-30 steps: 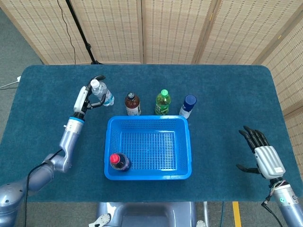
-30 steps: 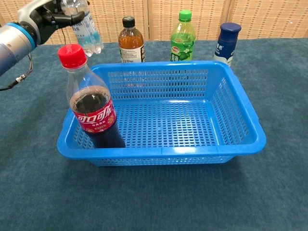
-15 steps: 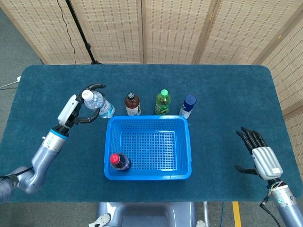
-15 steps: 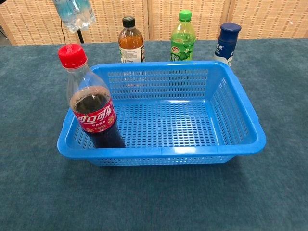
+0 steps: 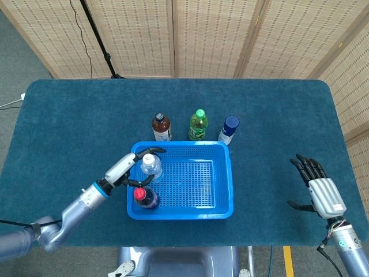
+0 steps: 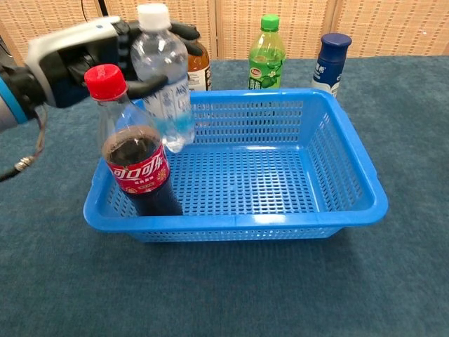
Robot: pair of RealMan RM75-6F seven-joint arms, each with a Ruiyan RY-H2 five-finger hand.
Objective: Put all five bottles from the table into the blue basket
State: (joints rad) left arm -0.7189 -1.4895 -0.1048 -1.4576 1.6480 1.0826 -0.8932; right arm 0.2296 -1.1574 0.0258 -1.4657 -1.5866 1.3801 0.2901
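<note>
My left hand point(image 5: 124, 169) point(image 6: 77, 60) grips a clear water bottle point(image 5: 151, 167) point(image 6: 163, 77) with a white cap, held upright over the left part of the blue basket point(image 5: 223, 187) point(image 6: 351, 168). A cola bottle point(image 5: 145, 198) point(image 6: 133, 151) with a red cap stands in the basket's near left corner. Behind the basket stand a brown tea bottle point(image 5: 161, 126) point(image 6: 198, 67), a green bottle point(image 5: 198, 124) point(image 6: 266, 53) and a dark blue bottle point(image 5: 228, 130) point(image 6: 330, 62). My right hand point(image 5: 320, 188) rests open at the table's right, fingers apart, holding nothing.
The table point(image 5: 277, 115) has a dark teal cloth. Woven folding screens point(image 5: 213, 34) stand behind it. A black stand pole point(image 5: 98, 37) rises at the back left.
My left hand has carried the water bottle from the table's back left, forward and right, to above the basket's left side beside the cola bottle. The right hand has barely moved.
</note>
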